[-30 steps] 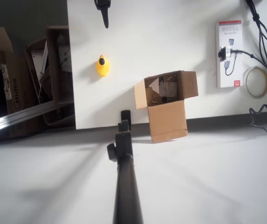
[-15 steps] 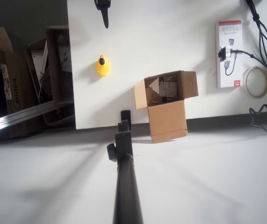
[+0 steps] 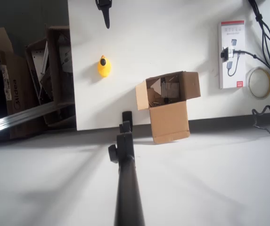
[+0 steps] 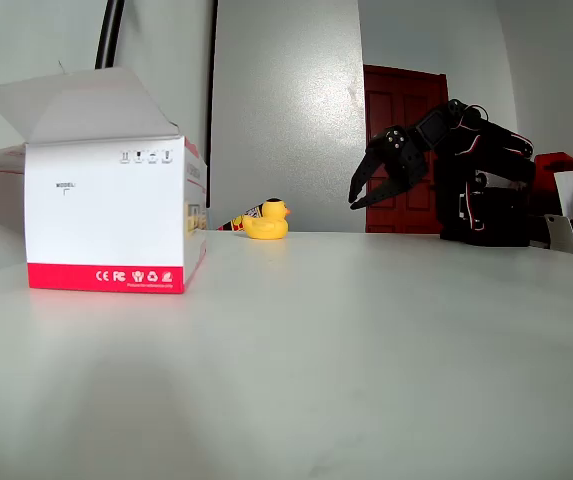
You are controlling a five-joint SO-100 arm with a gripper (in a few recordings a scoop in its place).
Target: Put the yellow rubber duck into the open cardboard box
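The black two-finger gripper (image 4: 366, 190) hung shut at frame right; the small yellow rubber duck (image 4: 265, 221) sat mid-frame, the brown open cardboard box (image 3: 167, 104) elsewhere.

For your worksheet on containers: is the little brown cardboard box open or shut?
Open. In the overhead view the cardboard box has its flaps spread outward, and its inside shows, with some small bits lying in it.
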